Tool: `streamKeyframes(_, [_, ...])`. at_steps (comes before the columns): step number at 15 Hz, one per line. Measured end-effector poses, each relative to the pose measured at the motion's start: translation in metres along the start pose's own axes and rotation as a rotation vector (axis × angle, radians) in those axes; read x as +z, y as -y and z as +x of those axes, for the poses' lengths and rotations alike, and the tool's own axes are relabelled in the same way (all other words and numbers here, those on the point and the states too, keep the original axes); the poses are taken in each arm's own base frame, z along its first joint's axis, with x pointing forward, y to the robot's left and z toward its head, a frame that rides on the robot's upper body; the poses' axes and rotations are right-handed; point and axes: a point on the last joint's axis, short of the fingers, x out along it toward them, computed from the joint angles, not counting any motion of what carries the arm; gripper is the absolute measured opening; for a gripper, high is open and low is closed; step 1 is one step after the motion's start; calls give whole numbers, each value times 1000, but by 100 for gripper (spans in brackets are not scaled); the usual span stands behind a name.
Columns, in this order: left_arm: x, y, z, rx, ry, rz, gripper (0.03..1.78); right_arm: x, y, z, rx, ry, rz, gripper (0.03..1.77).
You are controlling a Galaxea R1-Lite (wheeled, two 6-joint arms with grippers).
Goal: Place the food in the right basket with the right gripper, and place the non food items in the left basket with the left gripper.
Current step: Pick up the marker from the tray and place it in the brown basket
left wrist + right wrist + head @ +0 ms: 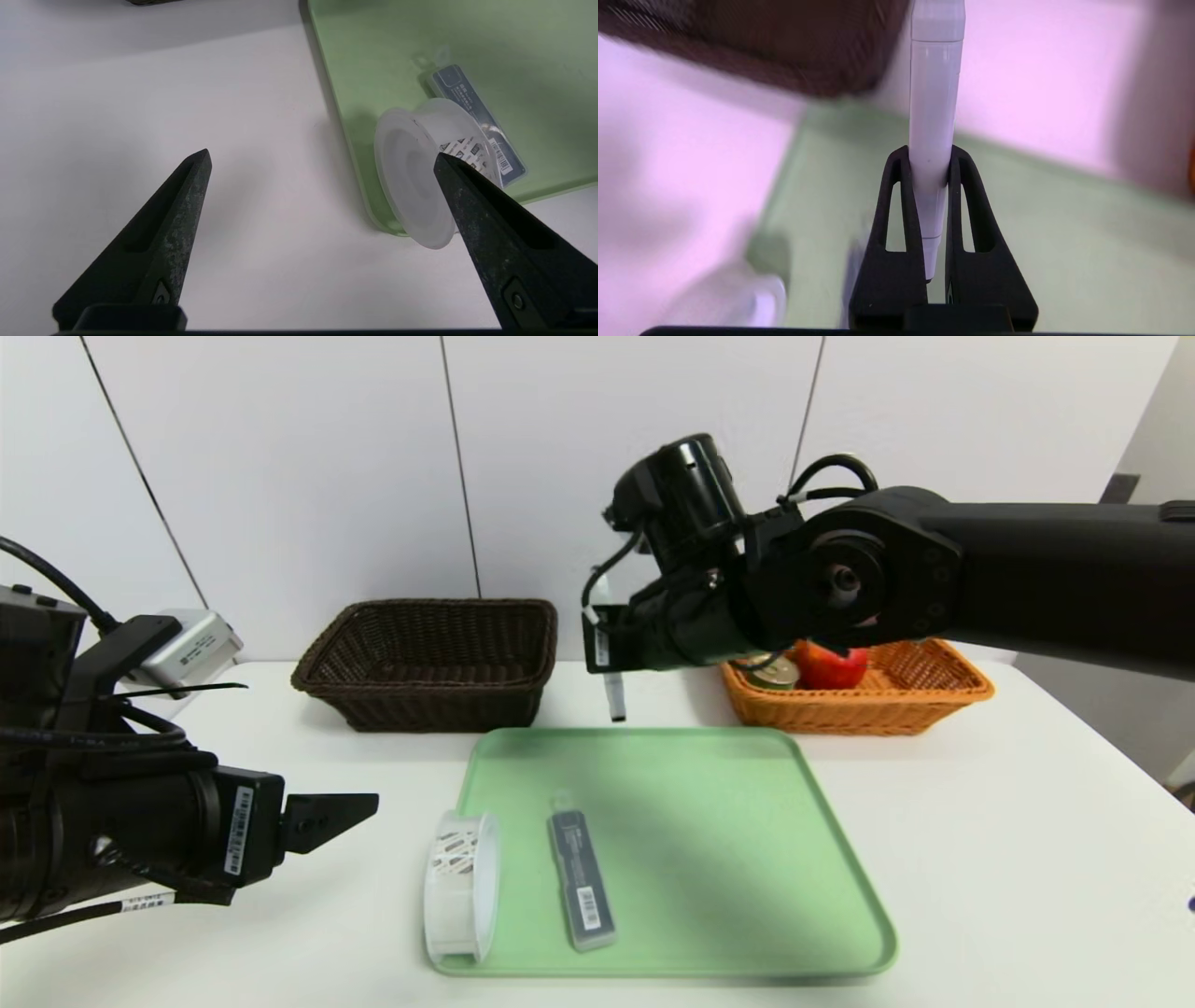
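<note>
Carrying the pen (933, 116) clamped in the right gripper (931, 161), aim for what looks like the dark basket (429, 658); left gripper (322, 163) gapes empty.

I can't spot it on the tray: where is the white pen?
The right gripper holds the pen in the air, between the dark basket and orange basket.

Apple (831, 665) and tin (773, 673) in orange basket (934, 695), tape roll (461, 885), grey case (581, 879) on tray, dark basket (429, 663).
</note>
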Motion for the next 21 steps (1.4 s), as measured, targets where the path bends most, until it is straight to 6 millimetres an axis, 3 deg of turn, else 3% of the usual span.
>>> streamKeyframes(5, [-2, -1, -1, 5, -11, -7, 169, 26, -27, 17, 111, 416, 32, 16])
streamKeyframes(10, [-8, -2, -2, 14, -25, 1, 169, 21, -40, 55, 179, 654, 34, 16])
streamKeyframes(14, [-9, -2, -1, 11, -28, -1, 169, 5, -41, 81, 219, 631, 6, 16])
streamKeyframes(21, [-10, -3, -4, 5, -6, -36, 169, -11, -40, 103, 160, 598, -86, 16])
